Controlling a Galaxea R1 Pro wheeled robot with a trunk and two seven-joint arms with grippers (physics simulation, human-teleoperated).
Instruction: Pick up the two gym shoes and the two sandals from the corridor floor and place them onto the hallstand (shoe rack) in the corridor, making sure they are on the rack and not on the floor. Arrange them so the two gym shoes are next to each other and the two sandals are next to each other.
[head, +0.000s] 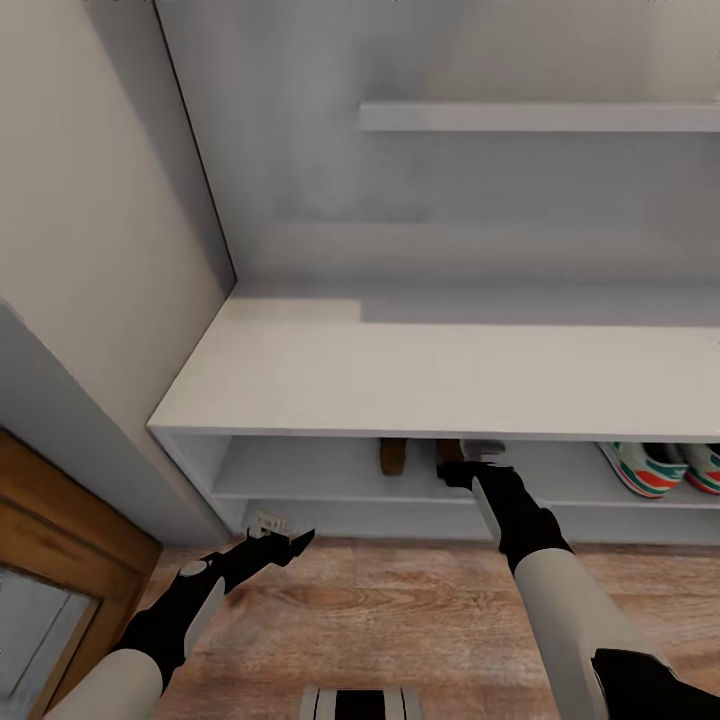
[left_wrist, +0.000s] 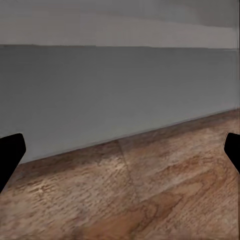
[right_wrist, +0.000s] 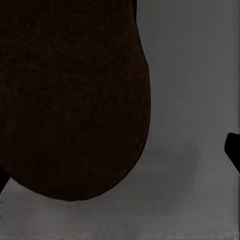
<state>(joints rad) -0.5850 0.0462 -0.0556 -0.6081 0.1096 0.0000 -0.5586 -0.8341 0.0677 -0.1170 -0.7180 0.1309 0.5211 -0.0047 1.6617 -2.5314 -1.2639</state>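
Note:
The white hallstand (head: 450, 380) stands ahead with its flat top bare. On its upper open shelf rest two brown sandals (head: 392, 455) side by side, the right-hand sandal (right_wrist: 75, 100) large and dark in the right wrist view. Farther right on the same shelf sit the two gym shoes (head: 645, 468), cream with green and red stripes, next to each other. My right gripper (head: 462, 468) reaches under the top to that sandal; its fingers are spread wide, open (right_wrist: 117, 160). My left gripper (head: 290, 540) hangs open low over the corridor floor (head: 400, 610) by the rack's base (left_wrist: 120, 150).
A cream wall and a grey panel close off the left side, with a wooden door frame (head: 60, 540) at lower left. A white wall shelf (head: 540, 117) hangs above the hallstand. My base's front (head: 360, 703) shows at the bottom edge.

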